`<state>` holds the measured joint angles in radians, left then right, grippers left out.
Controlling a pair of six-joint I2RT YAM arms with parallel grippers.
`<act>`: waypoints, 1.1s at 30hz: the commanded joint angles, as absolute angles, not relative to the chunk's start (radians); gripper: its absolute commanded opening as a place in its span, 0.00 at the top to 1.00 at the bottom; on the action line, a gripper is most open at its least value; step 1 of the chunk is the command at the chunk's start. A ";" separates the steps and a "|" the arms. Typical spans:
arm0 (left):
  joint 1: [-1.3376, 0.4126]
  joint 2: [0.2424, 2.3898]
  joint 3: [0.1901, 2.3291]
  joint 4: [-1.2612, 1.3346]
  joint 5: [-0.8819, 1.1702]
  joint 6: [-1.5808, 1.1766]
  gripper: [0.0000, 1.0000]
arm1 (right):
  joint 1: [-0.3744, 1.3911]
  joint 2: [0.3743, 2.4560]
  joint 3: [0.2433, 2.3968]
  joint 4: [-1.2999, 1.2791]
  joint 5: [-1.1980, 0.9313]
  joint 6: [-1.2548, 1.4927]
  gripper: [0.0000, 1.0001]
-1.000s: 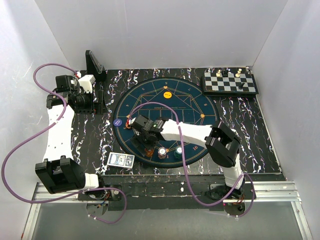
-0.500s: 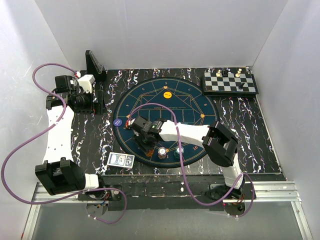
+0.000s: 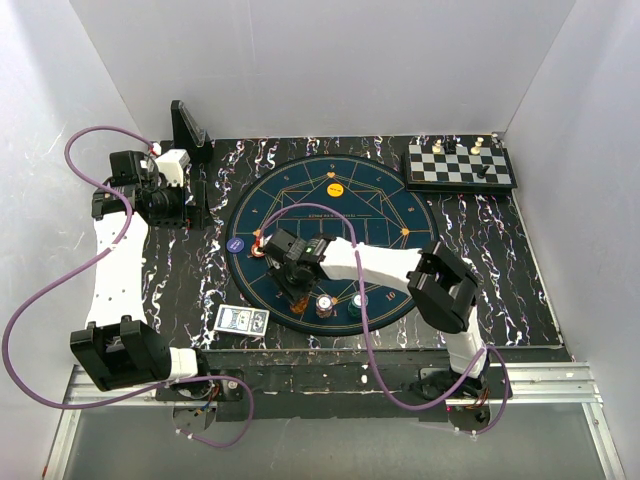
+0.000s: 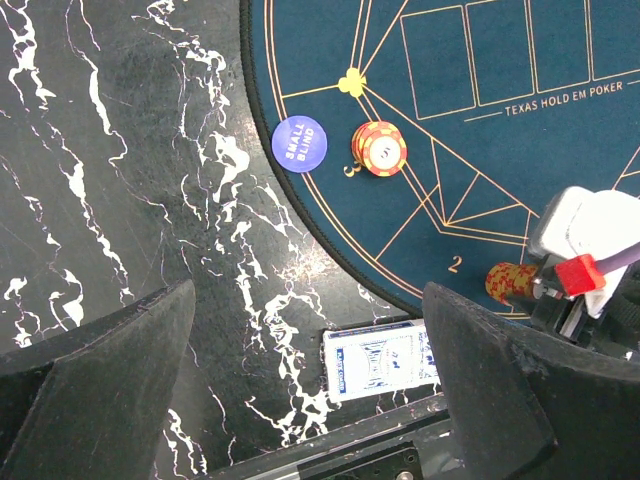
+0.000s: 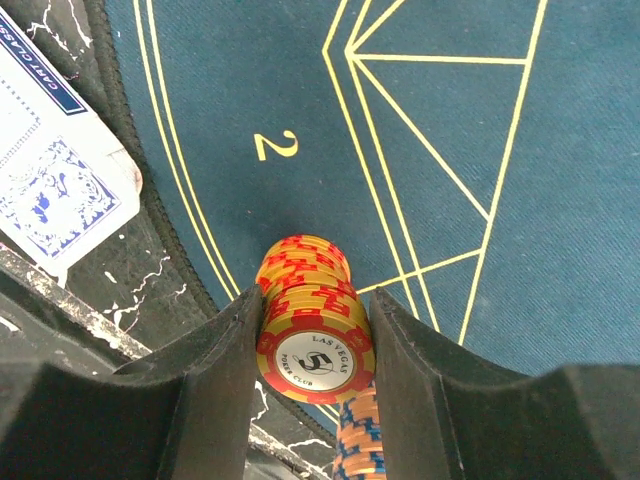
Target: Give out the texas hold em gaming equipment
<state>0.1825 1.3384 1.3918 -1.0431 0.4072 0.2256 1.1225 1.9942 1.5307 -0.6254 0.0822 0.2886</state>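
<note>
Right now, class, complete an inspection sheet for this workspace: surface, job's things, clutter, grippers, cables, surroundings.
Surface: black marbled table with a round blue mat on it.
Job's things: card deck on the table beside the mat; orange chip stack at the mat's near edge; second orange stack and blue disc at its left edge; white chip and teal chip close by.
Clutter: chessboard with pieces, far right corner.
Grippers: left gripper open, empty; right gripper closed on the orange chip stack.
Cables: purple cables loop off both arms.
Surroundings: white walls; black stand far left.
</note>
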 commanded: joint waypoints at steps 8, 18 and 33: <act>0.189 1.307 1.424 -1.051 0.416 0.241 0.02 | 1.008 1.847 1.627 -0.661 0.046 0.305 0.82; 0.189 1.341 1.421 -1.060 0.454 0.259 0.02 | 0.695 2.002 1.851 -0.700 0.152 0.327 0.85; 0.189 1.394 1.419 -1.058 0.489 0.299 0.02 | 0.471 2.407 2.249 -0.742 0.146 0.379 0.86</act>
<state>0.1825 1.3869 1.3922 -1.0504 0.4599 0.2787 0.4744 2.3768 2.1731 -0.7265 0.1608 0.3668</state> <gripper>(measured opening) 0.981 0.510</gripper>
